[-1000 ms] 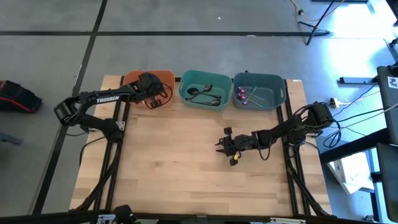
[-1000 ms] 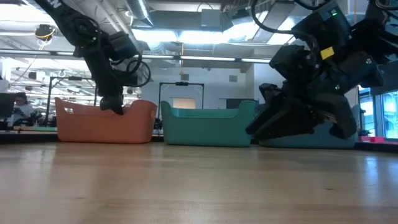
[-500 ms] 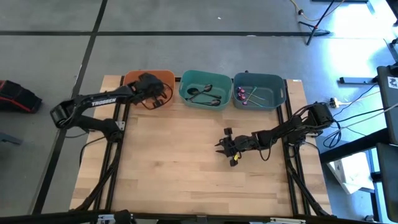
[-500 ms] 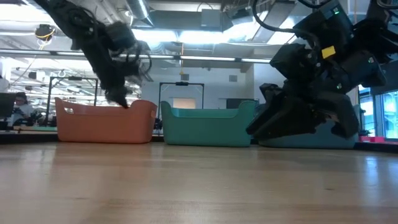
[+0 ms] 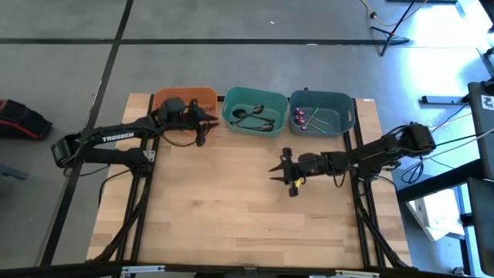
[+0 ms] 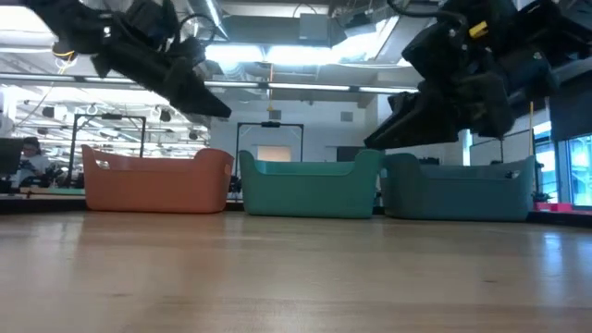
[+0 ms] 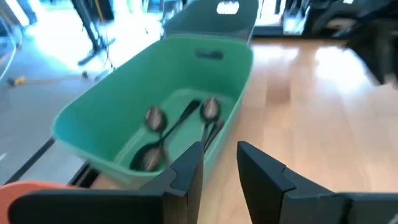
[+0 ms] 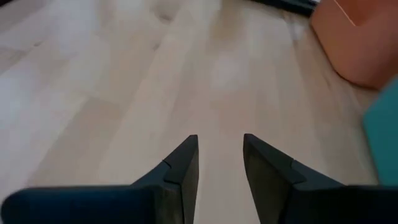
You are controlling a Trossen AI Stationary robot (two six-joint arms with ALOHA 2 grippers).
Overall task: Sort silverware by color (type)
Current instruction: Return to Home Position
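Dark grey spoons (image 7: 180,127) lie on the floor of the teal bin (image 5: 255,112). Purple silverware (image 5: 307,117) lies in the blue-grey bin (image 5: 323,112). My left gripper (image 7: 219,149) hovers open over the near right corner of the orange bin (image 5: 185,99), pointing nearly level toward the teal bin, with nothing between its fingers. My right gripper (image 8: 221,140) hangs open above the bare tabletop, right of centre (image 5: 275,166), pointing toward the table's left edge. Nothing is between its fingers either. My left arm covers part of the orange bin's inside.
The three bins stand side by side along the far edge of the wooden table (image 5: 224,208). The wide stretch of tabletop in front of them shows only bare wood. Cables and stands lie on the floor beyond the table's right side.
My left gripper has risen out of the orange bin, tipped from pointing down to nearly level, and swung toward the teal bin. My right gripper has lifted up from close to the tabletop, still pointing toward the table's left edge.
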